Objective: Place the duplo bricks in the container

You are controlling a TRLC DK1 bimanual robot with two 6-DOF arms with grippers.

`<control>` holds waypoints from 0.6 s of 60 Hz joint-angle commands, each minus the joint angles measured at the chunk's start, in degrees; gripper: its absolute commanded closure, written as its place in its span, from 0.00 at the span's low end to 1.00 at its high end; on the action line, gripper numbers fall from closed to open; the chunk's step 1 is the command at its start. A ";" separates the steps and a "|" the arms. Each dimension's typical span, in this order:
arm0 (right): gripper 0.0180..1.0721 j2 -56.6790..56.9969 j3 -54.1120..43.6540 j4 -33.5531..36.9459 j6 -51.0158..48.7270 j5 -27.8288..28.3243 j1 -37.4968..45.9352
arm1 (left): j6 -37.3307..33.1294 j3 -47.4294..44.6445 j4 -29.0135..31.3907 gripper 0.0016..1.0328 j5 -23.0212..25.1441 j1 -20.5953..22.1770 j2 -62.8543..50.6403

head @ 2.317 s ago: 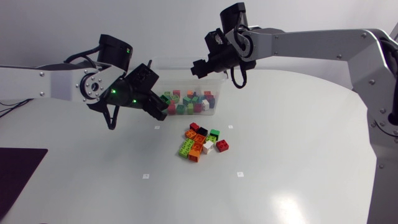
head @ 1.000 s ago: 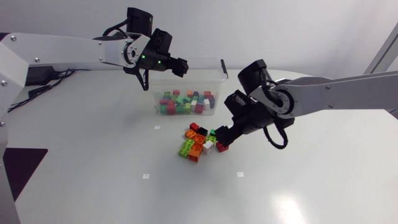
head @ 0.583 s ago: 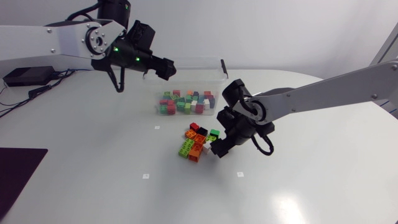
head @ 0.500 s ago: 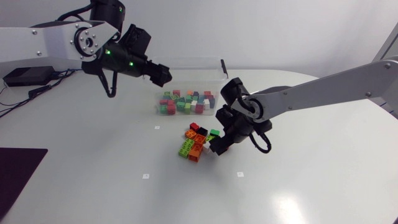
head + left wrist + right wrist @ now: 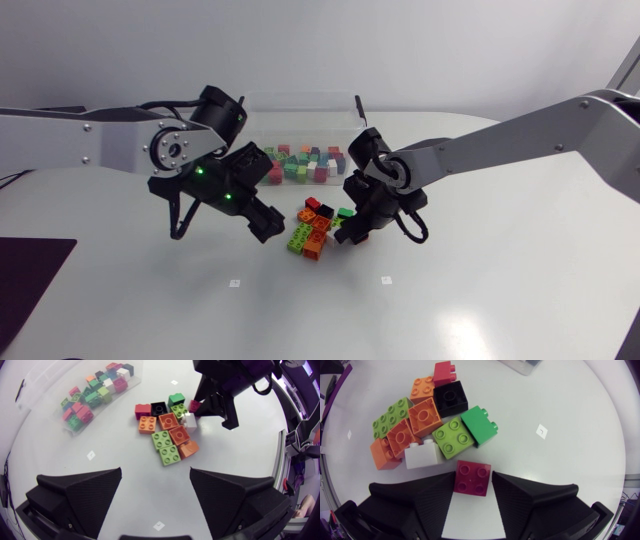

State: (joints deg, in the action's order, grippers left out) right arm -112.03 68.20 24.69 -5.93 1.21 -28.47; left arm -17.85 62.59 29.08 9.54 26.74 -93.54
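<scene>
Duplo bricks (image 5: pixel 320 228) are seen in a loose heap just below the middle of the head view, with many more already lying in the clear container (image 5: pixel 345 120) at upper centre. The right gripper (image 5: pixel 350 232) is lowered at the heap's right edge, and in its wrist view a dark red brick (image 5: pixel 472 478) is clamped between the two fingers, both of its side walls being touched. The left gripper (image 5: pixel 262 222) is held above the table (image 5: pixel 480 300) just left of the heap, its fingers spread wide with nothing between them.

The bricks can be judged light, rigid and hard-shelled, so no crushing is to be feared. The smooth plastic is likely slippery, however, and a firm squeeze is called for. Hold is best taken across two flat opposite side walls, low enough for the fingers to bear on the wall rather than on the studs. The dark red brick is set square to the fingers, which favours a steady lift. The white brick (image 5: pixel 422 455) and the lime green brick (image 5: pixel 451 436) lie close ahead of the fingers and might be dragged along if brushed
</scene>
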 commanded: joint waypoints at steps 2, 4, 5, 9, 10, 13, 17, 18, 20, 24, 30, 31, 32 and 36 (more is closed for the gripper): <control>0.72 -1.44 0.17 0.71 1.36 -0.51 -0.36 | -0.17 -1.59 0.36 0.09 -1.45 2.61 -2.53; 0.73 -1.18 -0.18 0.71 1.36 -0.51 -0.18 | 0.09 -1.50 0.36 0.09 -1.89 3.23 -3.49; 0.73 -0.91 -0.35 0.80 1.28 -0.51 -0.10 | 0.18 -1.50 0.36 0.09 -1.98 3.40 -3.93; 0.73 0.23 -1.06 0.80 1.19 -0.51 0.17 | 0.71 -1.15 0.36 0.09 -3.92 4.28 -5.69; 0.73 0.49 -1.32 0.80 1.10 -0.51 0.26 | 0.88 -1.15 0.36 0.09 -4.27 4.37 -6.04; 0.73 1.73 -2.02 0.80 1.01 -0.51 0.43 | 1.41 -0.62 0.36 0.09 -4.97 4.55 -7.71; 0.73 3.13 -2.55 1.24 0.92 -0.51 0.78 | 1.67 -0.01 0.19 0.10 -5.06 4.63 -9.30; 0.73 3.48 -2.64 1.24 0.92 -0.51 0.87 | 1.94 0.34 0.10 0.10 -5.15 4.72 -10.17; 0.73 4.45 -2.81 1.50 0.92 -0.51 1.22 | 2.20 0.69 -0.08 0.10 -5.59 5.07 -11.05; 0.73 6.47 -2.90 2.21 0.84 -0.51 1.84 | 3.08 1.22 -0.78 0.10 -5.85 6.22 -12.72; 0.73 8.84 -2.37 3.70 0.57 -0.51 2.89 | 3.70 2.63 -1.22 0.10 -6.20 7.10 -14.74; 0.73 9.20 -2.20 3.88 0.57 -0.51 2.98 | 3.70 2.80 -1.40 0.10 -6.20 7.27 -15.01; 0.73 9.72 -2.02 4.14 0.48 -0.42 3.24 | 3.87 3.15 -1.66 0.10 -6.29 7.36 -15.45; 0.73 10.95 -1.14 5.28 0.31 -0.16 3.60 | 4.84 4.56 -2.01 0.10 -6.46 7.27 -16.68</control>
State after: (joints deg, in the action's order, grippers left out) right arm -102.98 66.30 28.56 -5.96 1.21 -25.43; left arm -14.94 64.69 27.90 3.73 33.82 -107.96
